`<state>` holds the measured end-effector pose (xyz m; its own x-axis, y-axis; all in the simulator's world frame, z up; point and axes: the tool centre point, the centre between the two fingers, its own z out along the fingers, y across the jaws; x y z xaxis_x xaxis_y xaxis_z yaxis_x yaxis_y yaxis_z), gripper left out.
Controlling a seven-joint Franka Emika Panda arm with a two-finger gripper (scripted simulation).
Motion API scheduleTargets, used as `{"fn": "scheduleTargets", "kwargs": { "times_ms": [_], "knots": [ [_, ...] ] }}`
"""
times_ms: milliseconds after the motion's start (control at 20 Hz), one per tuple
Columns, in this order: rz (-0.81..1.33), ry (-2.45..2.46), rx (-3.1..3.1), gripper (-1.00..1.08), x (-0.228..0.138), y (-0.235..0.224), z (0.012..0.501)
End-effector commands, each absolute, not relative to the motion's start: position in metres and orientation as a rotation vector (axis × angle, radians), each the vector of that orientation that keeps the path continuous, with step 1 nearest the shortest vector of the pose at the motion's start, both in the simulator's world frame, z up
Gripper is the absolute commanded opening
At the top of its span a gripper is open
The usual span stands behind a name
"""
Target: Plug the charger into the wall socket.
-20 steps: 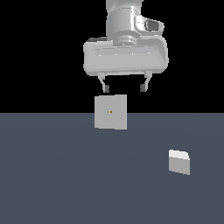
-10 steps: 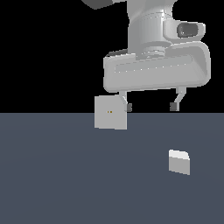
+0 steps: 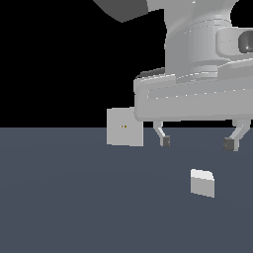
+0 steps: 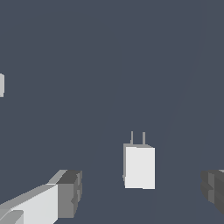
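The charger (image 3: 202, 183) is a small light grey block lying on the dark floor toward the exterior view's right; in the wrist view the charger (image 4: 139, 166) shows two thin prongs on one end. The wall socket (image 3: 124, 127) is an upright square plate with two tiny orange dots, standing at mid-scene; a sliver of the wall socket (image 4: 1, 85) shows at the wrist picture's edge. My gripper (image 3: 196, 142) hangs open above the charger, fingers wide apart and holding nothing. The fingertips (image 4: 69, 193) sit clear of the block on either side.
A flat dark grey floor (image 3: 74, 207) runs under everything, with black background behind. The large pale arm body (image 3: 197, 64) fills the upper part of the exterior view's right and overlaps the socket's upper corner.
The arm has swung from over the socket toward the exterior view's right and come lower and closer. Charger and socket have stayed put. The fingers remain open.
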<state>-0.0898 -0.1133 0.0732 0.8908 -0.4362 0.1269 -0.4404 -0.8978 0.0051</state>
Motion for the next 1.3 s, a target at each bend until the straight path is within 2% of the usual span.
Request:
{"fn": "scheduleTargets", "kwargs": {
  "times_ms": [0,550,1250],
  "knots": [
    [0.200,-0.735,3.012,1.00,-0.094,-0.117,0.068],
    [0.204,-0.760,3.005,1.00,-0.098,-0.120,0.059],
    [0.206,-0.764,3.006,1.00,-0.099,-0.119,0.013]
  ]
}}
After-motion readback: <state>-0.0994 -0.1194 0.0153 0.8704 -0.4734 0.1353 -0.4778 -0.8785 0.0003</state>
